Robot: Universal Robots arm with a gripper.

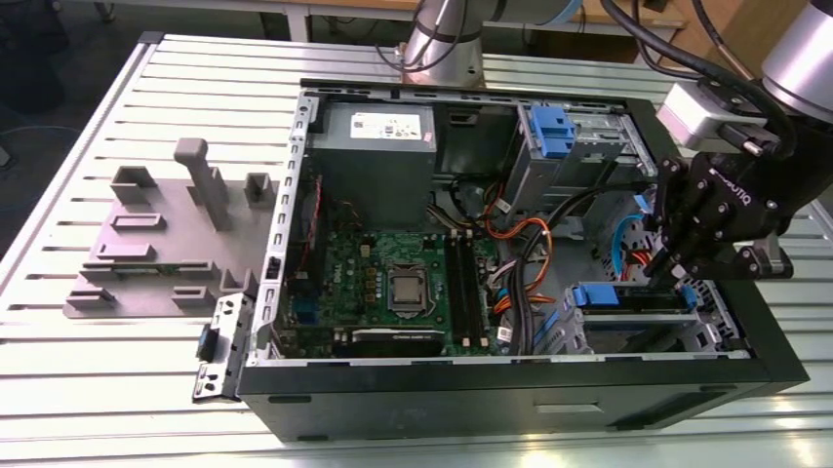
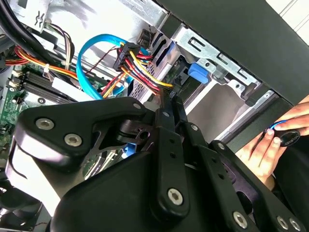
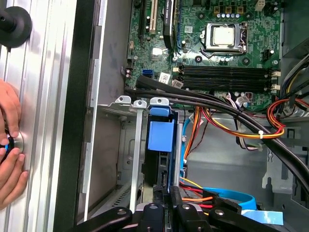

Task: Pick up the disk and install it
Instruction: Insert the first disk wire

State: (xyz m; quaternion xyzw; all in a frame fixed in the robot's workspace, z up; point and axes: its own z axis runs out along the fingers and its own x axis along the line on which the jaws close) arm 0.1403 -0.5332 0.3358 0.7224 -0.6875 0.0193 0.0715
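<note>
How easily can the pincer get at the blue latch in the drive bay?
Probably yes: the pincer hangs right by the blue latch, which lies bare, with the black cables passing beside it.

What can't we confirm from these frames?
- Disk: label face hidden in the first wrist view; it stands edge-on in the bay.
- Hand: cut off by the first wrist view's edge.
</note>
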